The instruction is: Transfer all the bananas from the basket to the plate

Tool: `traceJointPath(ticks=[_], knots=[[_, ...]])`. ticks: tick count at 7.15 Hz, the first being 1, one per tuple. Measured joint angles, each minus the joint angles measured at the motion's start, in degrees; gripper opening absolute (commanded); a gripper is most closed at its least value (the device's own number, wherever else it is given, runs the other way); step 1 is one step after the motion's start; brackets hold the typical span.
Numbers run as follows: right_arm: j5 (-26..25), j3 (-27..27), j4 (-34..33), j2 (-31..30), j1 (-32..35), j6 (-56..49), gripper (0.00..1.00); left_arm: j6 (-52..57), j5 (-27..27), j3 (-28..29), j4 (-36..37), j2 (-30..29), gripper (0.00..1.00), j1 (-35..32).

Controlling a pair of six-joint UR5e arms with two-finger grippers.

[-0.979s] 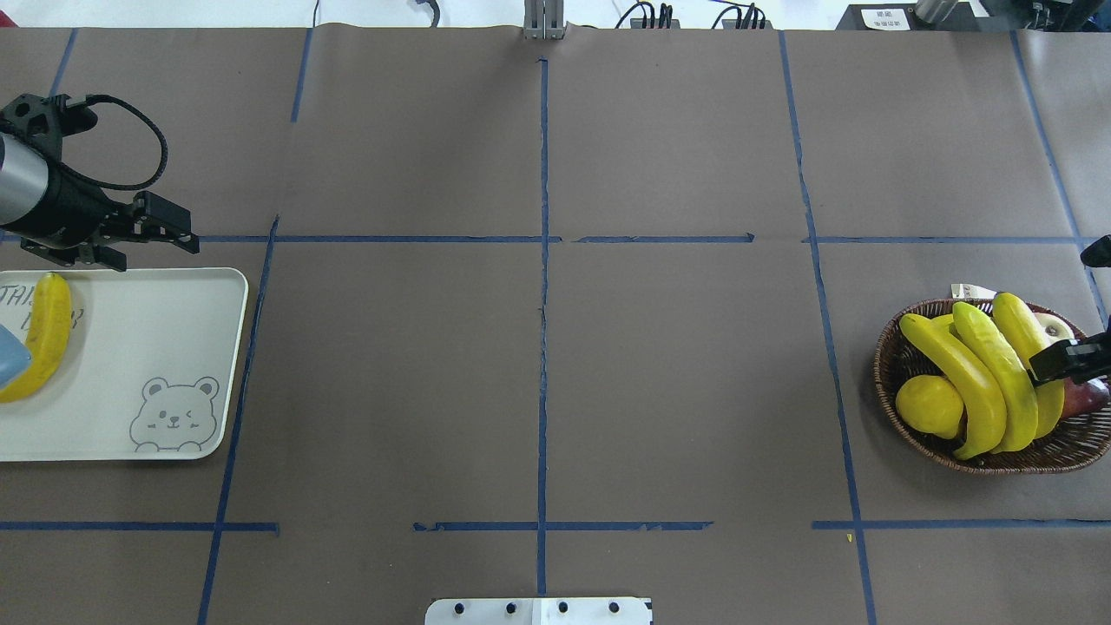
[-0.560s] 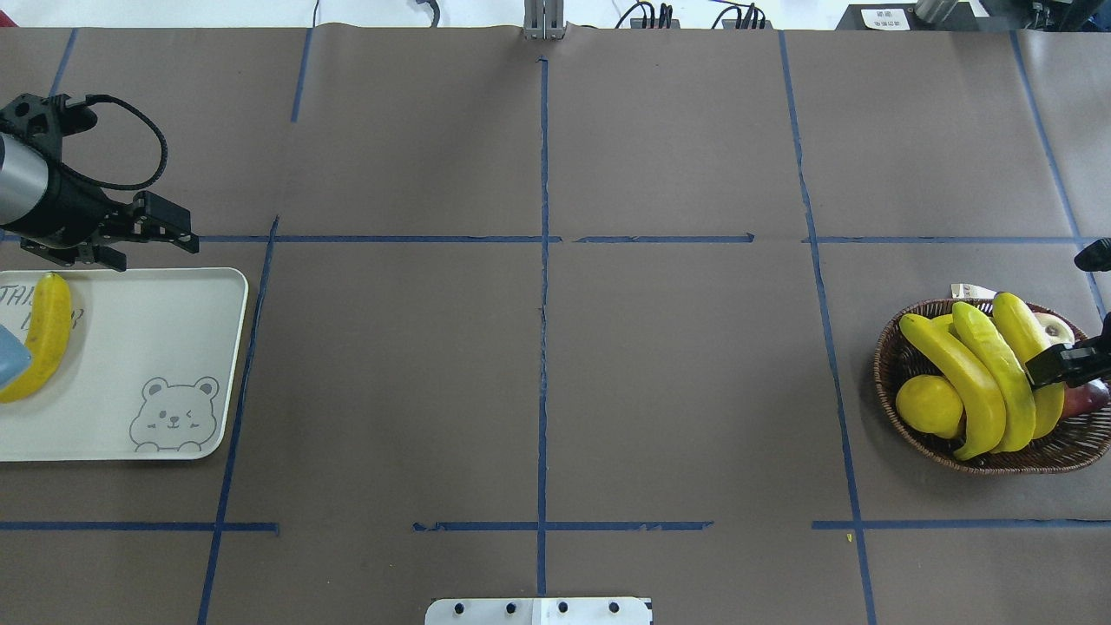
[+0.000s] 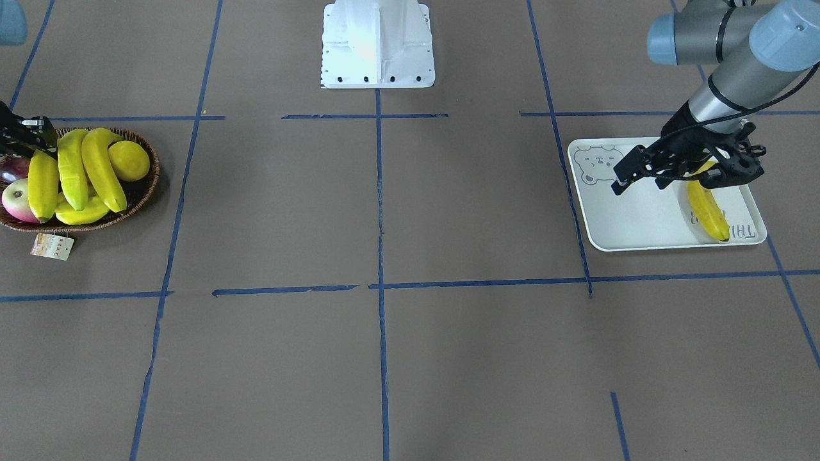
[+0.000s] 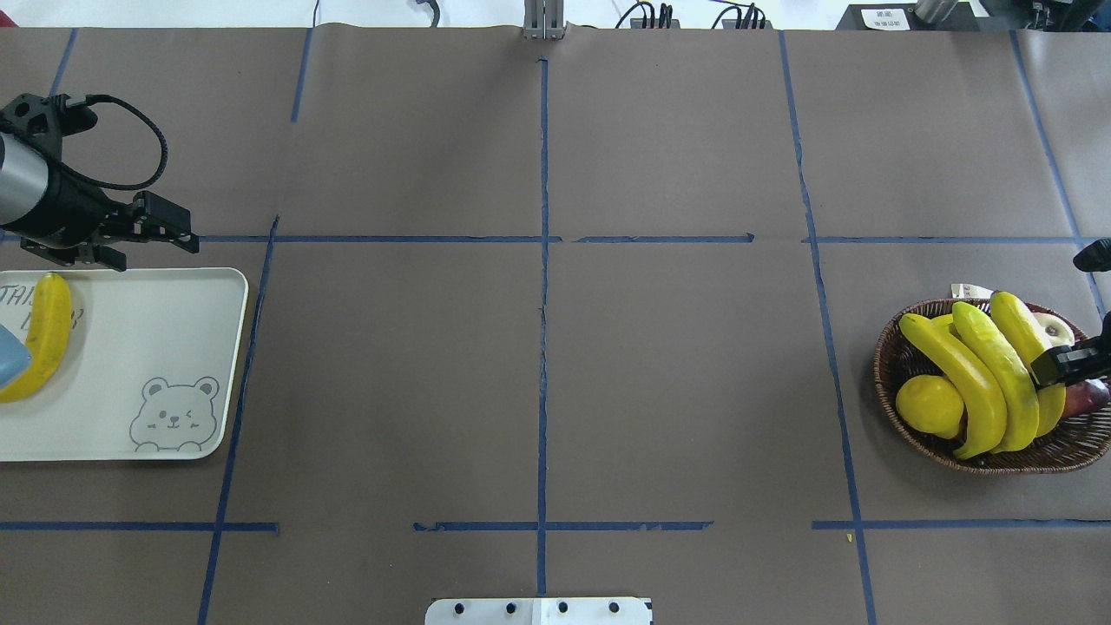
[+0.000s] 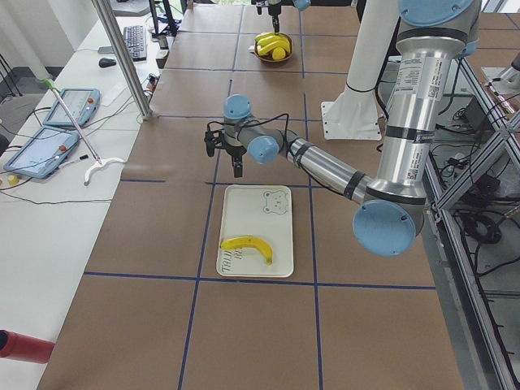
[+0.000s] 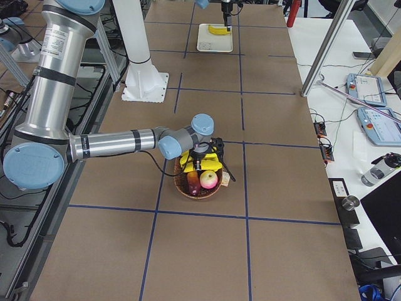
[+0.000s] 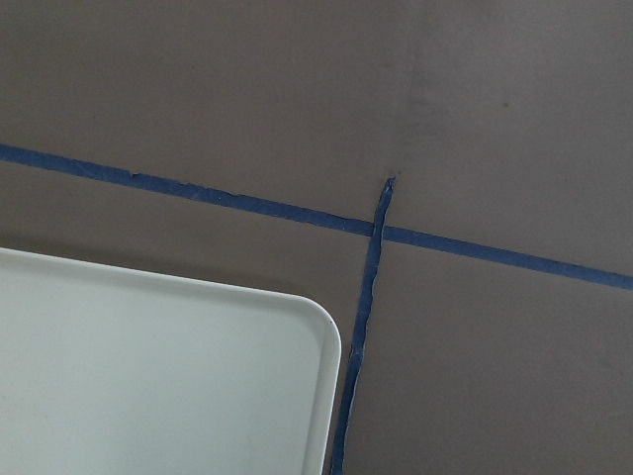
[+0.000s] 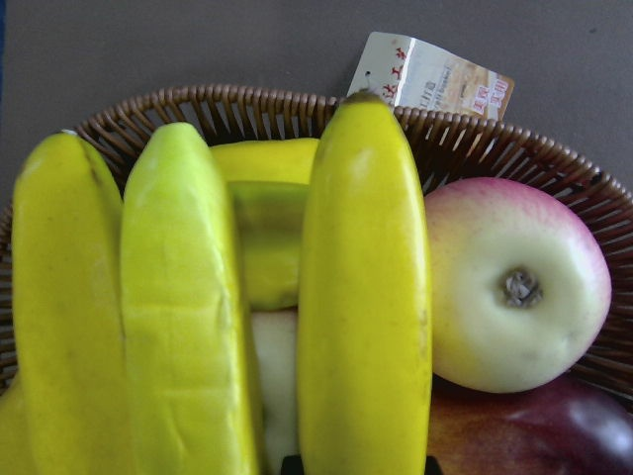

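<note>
Brown paper crossed by blue tape lines covers the table [image 3: 384,358].

Front-facing view: four long curved yellow bananas are counted. One banana [image 3: 708,211] lies on the flat white rounded-rectangle plate [image 3: 640,221] with a grey bear-face print. Three lie side by side in the shallow oval brown wicker basket [image 3: 146,186]: the outer banana [image 3: 41,186], a middle one [image 3: 72,169] and an inner one [image 3: 102,168]. The basket also holds one round yellow lemon [image 3: 130,160], one pink-and-green apple [image 3: 14,200], one dark red fruit [image 3: 11,170] and one ribbed yellow starfruit [image 3: 80,214] under the bananas. One paper tag [image 3: 52,246] lies just beside its rim. The black two-finger left gripper [image 3: 623,179] hangs by the plate's rim; the right gripper [image 3: 38,144] sits at the outer banana.

Overhead view: plate and basket stand well apart, at opposite ends of the table. One dark finger of the right gripper crosses the outer banana's middle.

Left side view: the left gripper hangs above the table beyond the plate's bear end, apart from the single banana. Whether its fingers stand wide or narrow cannot be told.

Right side view: the near arm reaches over the basket.

Left wrist view: one rounded plate corner and two meeting tape lines.

Right wrist view: the outer banana fills the centre, with two bananas to its left and the apple to its right. Dark fingertips [image 8: 292,465] press against both its sides, so the right gripper is clamped on it.
</note>
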Motion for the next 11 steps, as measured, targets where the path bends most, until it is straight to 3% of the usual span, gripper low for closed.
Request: traceJointPath(ticks=[4, 8, 11], knots=[[5.5, 2.0, 0.9, -1.9, 5.8, -1.1, 0.0, -0.1, -0.1, -0.1, 0.0, 0.0, 0.99, 0.1], [6.4, 5.3, 0.1, -5.6, 13.4, -6.4, 0.0, -1.3, -0.1, -0.9, 0.0, 0.0, 0.99, 0.4], [15.1, 10.2, -1.3, -3.6, 24.7, -7.3, 0.0, -1.9, -0.3, -1.3, -0.2, -0.1, 0.99, 0.9]])
